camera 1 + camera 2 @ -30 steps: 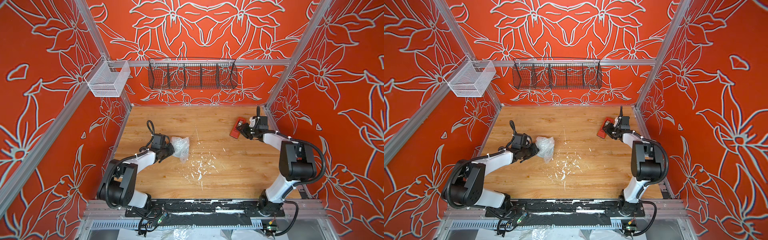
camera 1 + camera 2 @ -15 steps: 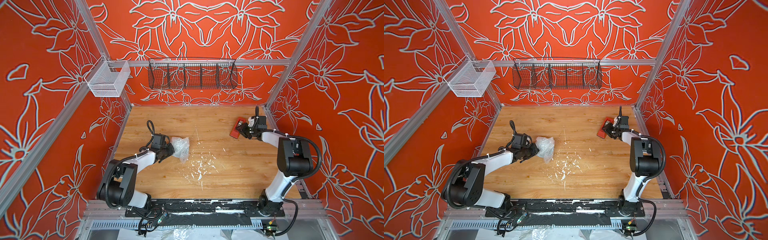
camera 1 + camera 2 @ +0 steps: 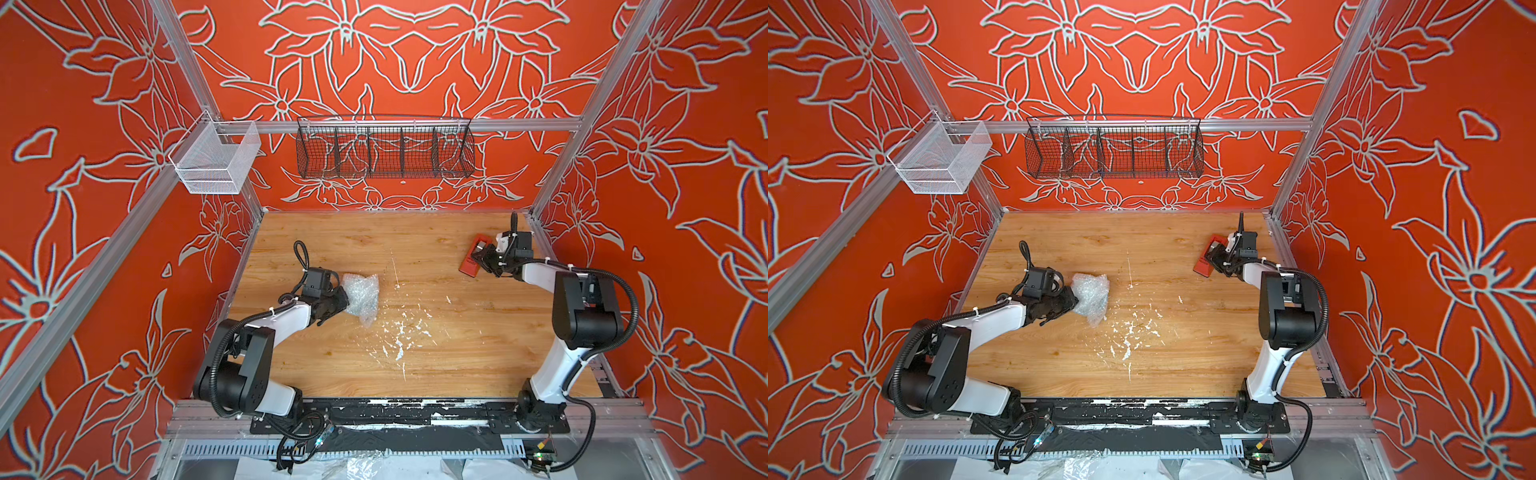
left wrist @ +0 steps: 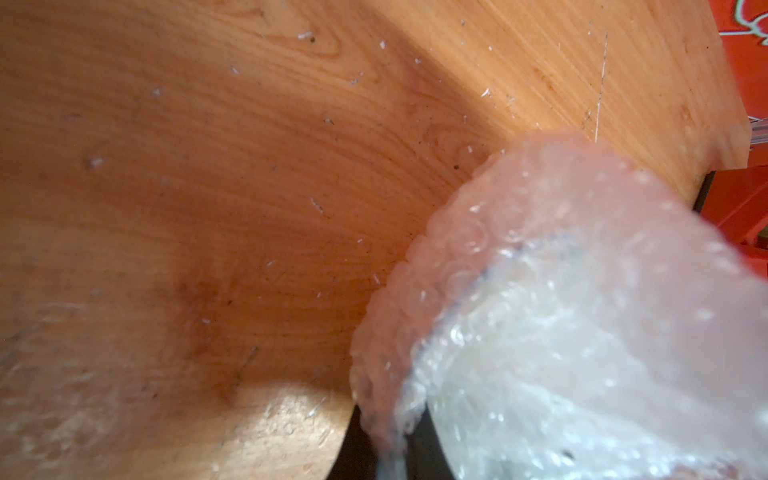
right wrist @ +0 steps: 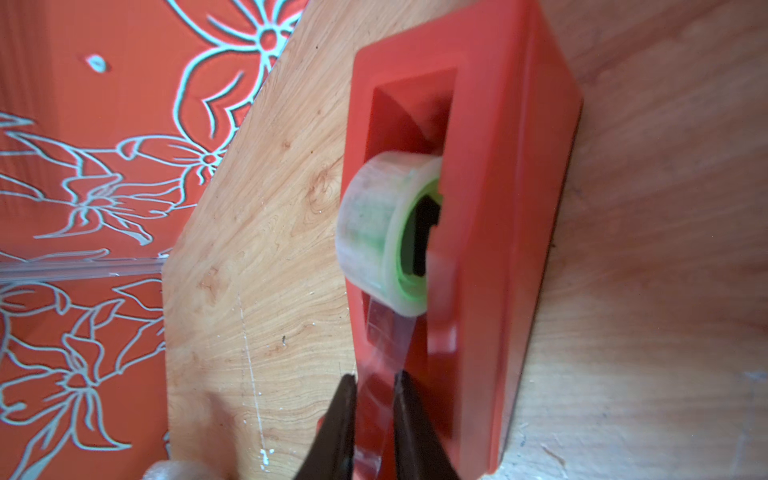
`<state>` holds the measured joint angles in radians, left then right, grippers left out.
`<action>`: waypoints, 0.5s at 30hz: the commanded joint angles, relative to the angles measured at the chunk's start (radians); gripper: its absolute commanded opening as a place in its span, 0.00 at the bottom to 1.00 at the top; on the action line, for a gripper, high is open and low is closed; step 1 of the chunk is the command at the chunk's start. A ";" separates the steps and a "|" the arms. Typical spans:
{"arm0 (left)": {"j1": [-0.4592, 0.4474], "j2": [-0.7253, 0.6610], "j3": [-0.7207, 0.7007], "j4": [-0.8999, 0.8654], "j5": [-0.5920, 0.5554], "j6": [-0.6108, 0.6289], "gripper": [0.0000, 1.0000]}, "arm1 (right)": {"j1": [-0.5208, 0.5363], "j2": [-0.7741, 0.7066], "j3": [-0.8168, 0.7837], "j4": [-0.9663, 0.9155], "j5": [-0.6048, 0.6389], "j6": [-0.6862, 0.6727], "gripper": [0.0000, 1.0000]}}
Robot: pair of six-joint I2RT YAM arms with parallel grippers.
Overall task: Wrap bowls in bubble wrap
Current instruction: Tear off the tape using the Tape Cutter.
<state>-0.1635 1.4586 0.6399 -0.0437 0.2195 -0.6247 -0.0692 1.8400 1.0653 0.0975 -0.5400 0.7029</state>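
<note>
- Your left gripper [image 3: 341, 300] lies low over the wooden table [image 3: 436, 365], on its left half, with the tip against the edge of the bubble wrap [image 3: 362, 296].
- Its jaws are closed tight. In the left wrist view the bubble wrap [image 4: 561, 311] bunches right at the jaws, so I record a pinch on the wrap.
- The wrap is gathered into a crumpled, translucent bundle that rests on the table in both top views [image 3: 1091, 297].
- I cannot make out the bowl. In the left wrist view only a dark curved line shows through the plastic.
- Your right gripper [image 3: 483, 261] is at the far right corner of the table, over the near end of the red tape dispenser [image 3: 471, 262].
- In the right wrist view its two dark fingers [image 5: 338, 419] stand a narrow gap apart.
- A clear tape strip [image 5: 380, 345] runs from the tape roll [image 5: 374, 232] down between those fingers. I cannot tell whether they have a grip on it.
- The dispenser [image 5: 498, 208] lies flat on the wood, well apart from the wrapped bundle.
- White flecks [image 3: 399, 332] are scattered across the middle of the table, between the two arms.
</note>
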 commanded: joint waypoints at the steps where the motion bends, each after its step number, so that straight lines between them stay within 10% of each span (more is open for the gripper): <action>1: -0.007 0.021 -0.041 -0.161 -0.027 0.022 0.03 | 0.003 0.013 0.015 0.025 -0.039 0.021 0.14; 15: -0.007 0.036 -0.046 -0.149 -0.017 0.016 0.03 | 0.002 -0.010 0.016 0.111 -0.121 0.060 0.00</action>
<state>-0.1638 1.4578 0.6395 -0.0433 0.2218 -0.6250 -0.0700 1.8458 1.0653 0.1486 -0.6083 0.7391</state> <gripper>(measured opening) 0.095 0.046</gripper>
